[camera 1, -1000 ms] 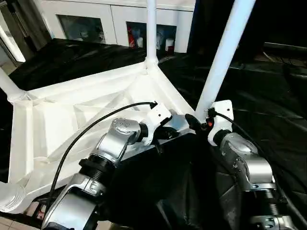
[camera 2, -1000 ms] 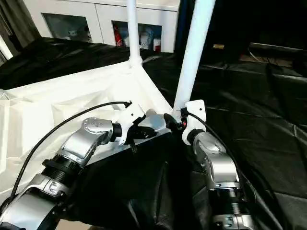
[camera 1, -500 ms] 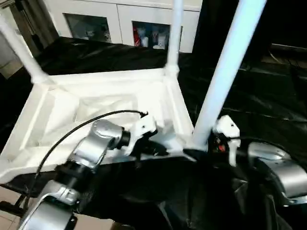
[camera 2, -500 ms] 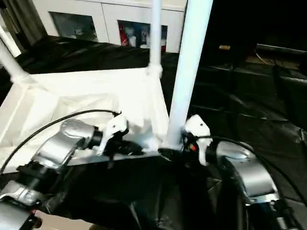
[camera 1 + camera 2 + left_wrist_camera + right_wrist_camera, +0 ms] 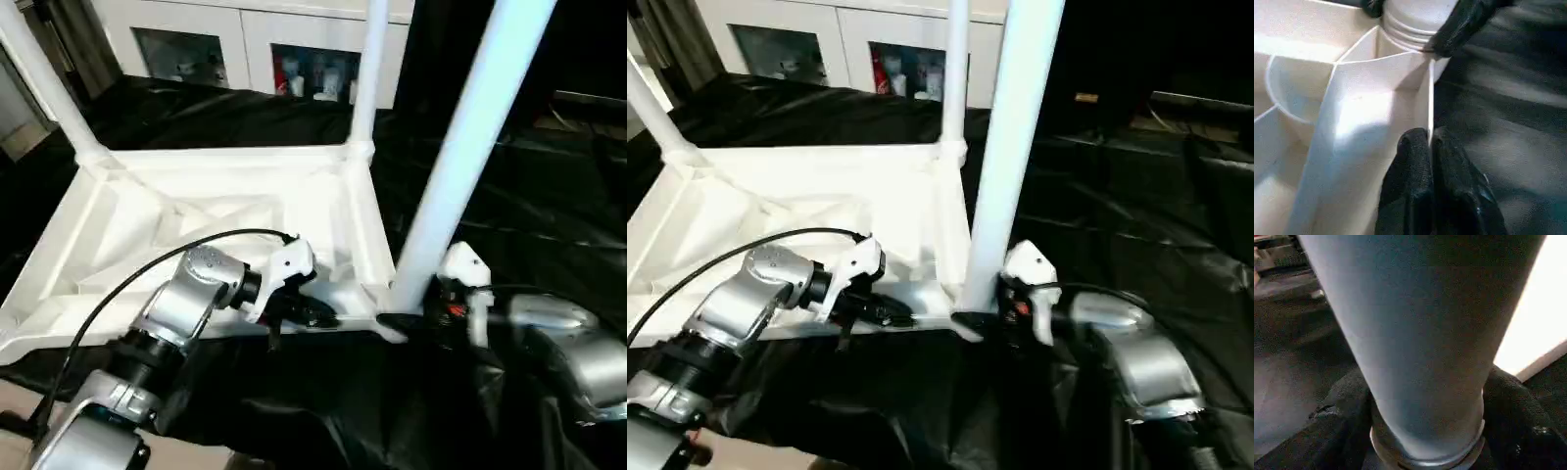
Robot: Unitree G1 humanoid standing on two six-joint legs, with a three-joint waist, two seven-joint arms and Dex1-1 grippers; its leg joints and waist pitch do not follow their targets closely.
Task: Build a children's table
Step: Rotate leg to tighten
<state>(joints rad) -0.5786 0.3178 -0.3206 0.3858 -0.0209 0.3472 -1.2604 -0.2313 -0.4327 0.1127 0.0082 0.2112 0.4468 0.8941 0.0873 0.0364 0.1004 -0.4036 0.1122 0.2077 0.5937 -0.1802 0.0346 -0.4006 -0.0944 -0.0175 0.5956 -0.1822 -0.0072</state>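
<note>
Behind the black-draped desk [image 5: 549,186]: white cabinets [image 5: 245,39] with glass doors, contents blurred and unreadable. On the desk, upside down, the white tabletop [image 5: 127,235], ribbed underside up, its near-left end cut off by the picture edge and partly hidden behind the left forearm. 3 legs visible, all upright in corner sockets and all cut off at the top: near right leg [image 5: 460,147], far right leg [image 5: 364,73], far left leg [image 5: 44,83]. Fourth corner out of frame, so nothing to tell there.

Left pincer [image 5: 1429,147]: fingers pressed together on the thin near rim of the tabletop, close beside the near right corner socket, wall edge nipped between the 2 black pads. Fingers visible in the head views to the right of the white wrist housing.

Right pincer [image 5: 402,321]: black fingers on either side of the near right leg's base at the socket, closed around it. Actual contact with the tube hard to make out; fingertips largely hidden behind the leg.
</note>
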